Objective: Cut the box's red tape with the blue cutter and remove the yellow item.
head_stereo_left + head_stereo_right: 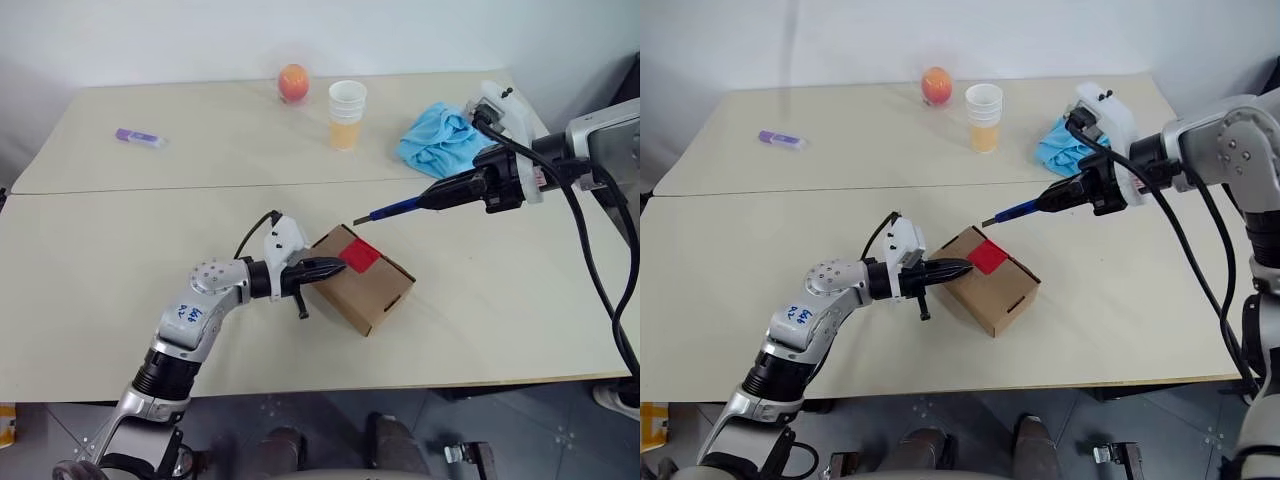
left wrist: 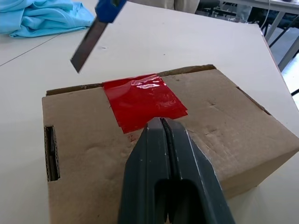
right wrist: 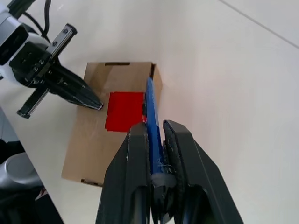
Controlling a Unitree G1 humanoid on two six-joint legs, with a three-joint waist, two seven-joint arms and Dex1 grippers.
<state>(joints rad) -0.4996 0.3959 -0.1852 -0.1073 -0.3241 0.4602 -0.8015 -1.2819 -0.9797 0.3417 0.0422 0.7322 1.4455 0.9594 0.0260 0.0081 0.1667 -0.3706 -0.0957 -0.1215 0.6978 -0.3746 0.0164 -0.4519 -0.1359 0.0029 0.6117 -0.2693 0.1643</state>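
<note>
Above the box (image 1: pixel 365 282): blue cutter (image 1: pixel 400 208) pinched in right fingers (image 3: pixel 177 154).
Left fingers (image 2: pixel 161 154) shut, empty, tips on lid beside red tape (image 2: pixel 142 100).

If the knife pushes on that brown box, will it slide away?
Probably not much: the left end effector, shut, presses on the small brown cardboard box beside the red tape patch. The box looks light and sits on a smooth table, so unheld it would likely skid. Its lid may dent.

The left end effector (image 2: pixel 161 122), fingers pressed together, is resting at the red tape (image 2: pixel 142 100) on the box (image 2: pixel 233 121); the blue cutter (image 2: pixel 96 30) blade is hovering above.
</note>
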